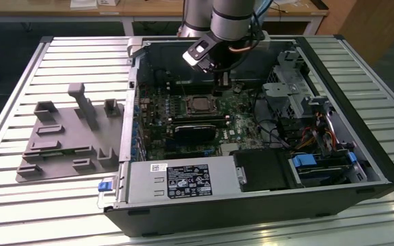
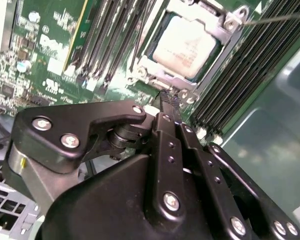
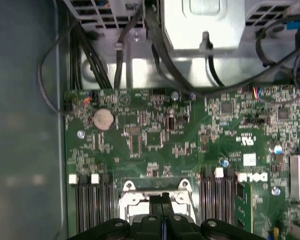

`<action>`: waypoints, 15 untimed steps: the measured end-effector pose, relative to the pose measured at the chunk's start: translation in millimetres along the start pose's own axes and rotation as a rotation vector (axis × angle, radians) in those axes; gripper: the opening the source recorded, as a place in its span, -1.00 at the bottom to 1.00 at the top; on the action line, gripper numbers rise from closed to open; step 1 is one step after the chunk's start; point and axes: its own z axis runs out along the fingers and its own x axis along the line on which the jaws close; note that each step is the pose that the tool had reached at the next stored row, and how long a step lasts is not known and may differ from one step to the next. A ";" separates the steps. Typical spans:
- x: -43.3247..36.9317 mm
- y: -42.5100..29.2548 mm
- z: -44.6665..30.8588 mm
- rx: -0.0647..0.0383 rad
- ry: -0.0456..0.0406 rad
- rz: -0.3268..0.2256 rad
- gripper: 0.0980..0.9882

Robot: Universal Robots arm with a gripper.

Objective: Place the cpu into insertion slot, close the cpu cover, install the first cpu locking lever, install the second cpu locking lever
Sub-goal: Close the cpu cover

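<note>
Hovering in the upper middle of the exterior view, the gripper hangs inside an open computer case. Its pincer is pressed narrow, holding nothing, tips just beside the insertion slot. The cpu lies seated there, mid-frame, with the cpu cover down around it.

Open computer case laid on a slatted table, cpu seemingly seated in the insertion slot, gripper held low just beside it, grey moulded tray set at the exterior view's left.
</note>
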 end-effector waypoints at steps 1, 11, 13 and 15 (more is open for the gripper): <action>-0.2 -2.9 0.3 -0.001 0.0001 0.000 -0.99; -1.4 -24.6 4.3 -0.001 0.0001 0.000 -0.99; -1.6 -28.3 5.7 -0.001 0.0000 0.000 -0.99; -2.0 -31.6 7.9 -0.002 0.0000 0.000 -0.99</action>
